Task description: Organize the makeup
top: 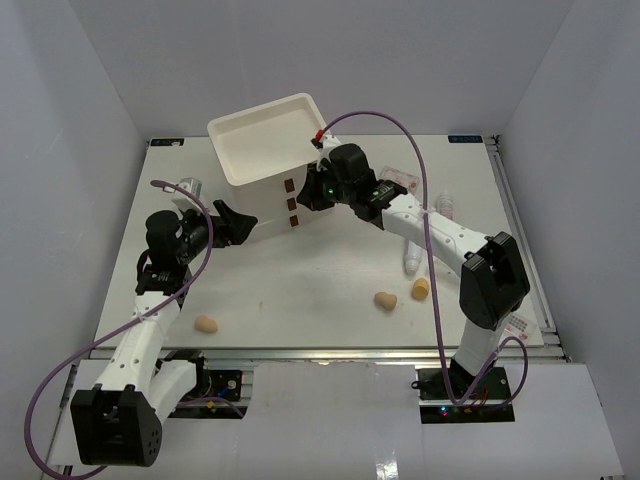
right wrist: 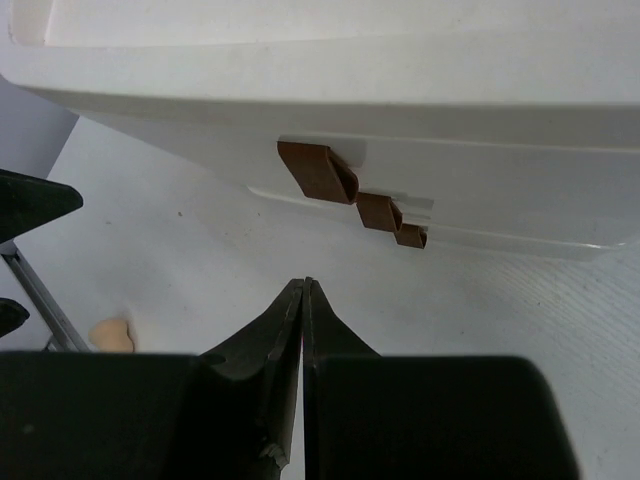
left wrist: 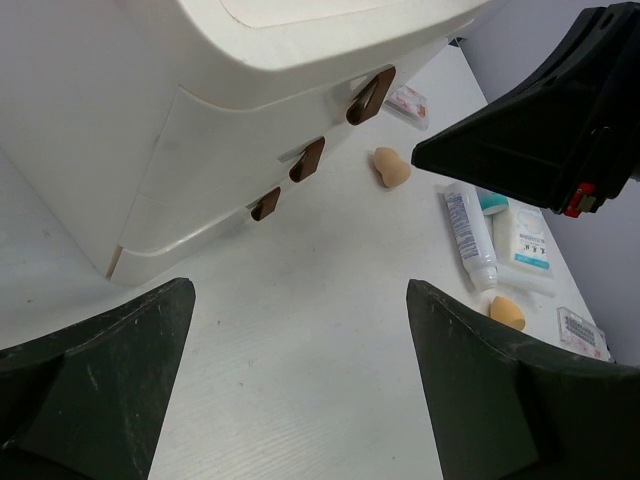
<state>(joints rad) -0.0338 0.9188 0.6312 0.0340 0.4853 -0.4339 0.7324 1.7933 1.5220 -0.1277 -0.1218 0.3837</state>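
One tan egg-shaped foam sponge lies alone at the near left. A second tan sponge and a third tan sponge sit close together right of centre, near the front edge. Just beyond them a white cylindrical plastic tube lies flat (partly hidden from above), with a white item with blue print beside it. A flat pink-red packet lies at the far right.

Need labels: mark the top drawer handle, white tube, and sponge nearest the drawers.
Top drawer handle (left wrist: 370,96): left wrist view, the brown loop.
White tube (left wrist: 468,235): left wrist view, its middle.
Sponge (left wrist: 391,168): left wrist view, its middle.
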